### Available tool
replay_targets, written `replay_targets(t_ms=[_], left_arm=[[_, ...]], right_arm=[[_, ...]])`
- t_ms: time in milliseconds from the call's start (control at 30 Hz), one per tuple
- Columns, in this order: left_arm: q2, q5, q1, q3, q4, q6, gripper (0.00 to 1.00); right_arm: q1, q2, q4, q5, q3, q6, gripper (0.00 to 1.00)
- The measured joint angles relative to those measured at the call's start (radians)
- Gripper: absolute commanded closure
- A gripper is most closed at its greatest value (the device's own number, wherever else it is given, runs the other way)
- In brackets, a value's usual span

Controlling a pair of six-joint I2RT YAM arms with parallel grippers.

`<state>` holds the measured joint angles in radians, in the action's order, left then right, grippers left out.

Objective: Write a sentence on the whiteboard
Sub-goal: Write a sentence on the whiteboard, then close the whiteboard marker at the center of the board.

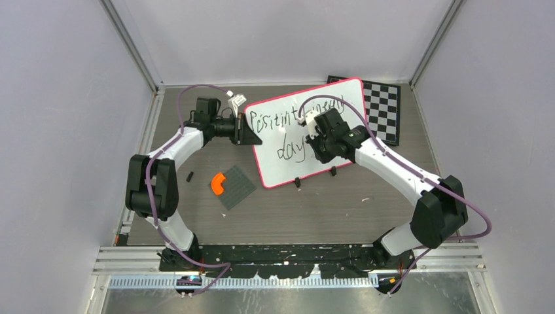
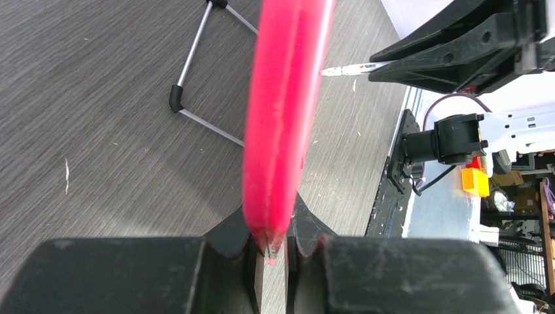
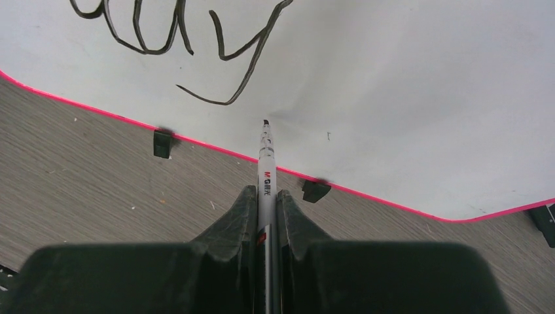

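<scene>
The whiteboard (image 1: 327, 111) lies tilted mid-table, white with a red-pink rim (image 2: 281, 118) and two black feet (image 3: 163, 142). The sentence (image 1: 298, 118) runs along its top, with the short word "day" (image 3: 163, 33) beneath. My left gripper (image 1: 252, 135) (image 2: 271, 230) is shut on the board's left edge, which shows edge-on between the jaws. My right gripper (image 1: 321, 154) (image 3: 265, 194) is shut on a white marker (image 3: 265, 167). The marker's black tip sits at the board surface, just right of and below the tail of "day". I cannot tell whether it touches.
A black-and-white chessboard (image 1: 385, 108) lies partly under the whiteboard's far right corner. A dark grey studded plate (image 1: 237, 188) with an orange piece (image 1: 218, 184) sits left of the board, next to a small black bit (image 1: 190, 176). A thin wire stand (image 2: 196, 78) lies beyond my left gripper.
</scene>
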<state>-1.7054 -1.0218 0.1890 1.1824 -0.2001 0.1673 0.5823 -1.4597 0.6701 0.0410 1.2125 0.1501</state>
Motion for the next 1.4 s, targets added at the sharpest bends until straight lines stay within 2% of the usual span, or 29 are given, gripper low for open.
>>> replay_targets(t_ms=[600, 667, 900, 1033, 1233, 1400], left_arm=[[0.0, 0.004, 0.002, 0.0, 0.0, -0.003, 0.98], [0.0, 0.004, 0.003, 0.0, 0.0, -0.004, 0.92], [0.0, 0.034, 0.006, 0.015, -0.038, -0.027, 0.58], [0.003, 0.057, 0.005, 0.024, -0.082, -0.045, 0.47], [0.055, 0.061, -0.033, 0.027, -0.145, -0.053, 0.39], [0.166, 0.062, -0.142, 0.027, -0.225, -0.08, 0.36]], right_arm=[[-0.008, -0.04, -0.006, 0.025, 0.002, 0.01, 1.0], [-0.008, -0.04, -0.001, 0.018, 0.012, 0.01, 1.0], [-0.008, -0.002, 0.035, -0.097, 0.027, 0.018, 1.0], [-0.006, 0.07, 0.069, -0.153, 0.03, 0.025, 1.0], [-0.006, 0.099, 0.118, -0.199, 0.088, 0.023, 1.0], [-0.008, 0.109, 0.133, -0.2, 0.104, 0.019, 1.0]])
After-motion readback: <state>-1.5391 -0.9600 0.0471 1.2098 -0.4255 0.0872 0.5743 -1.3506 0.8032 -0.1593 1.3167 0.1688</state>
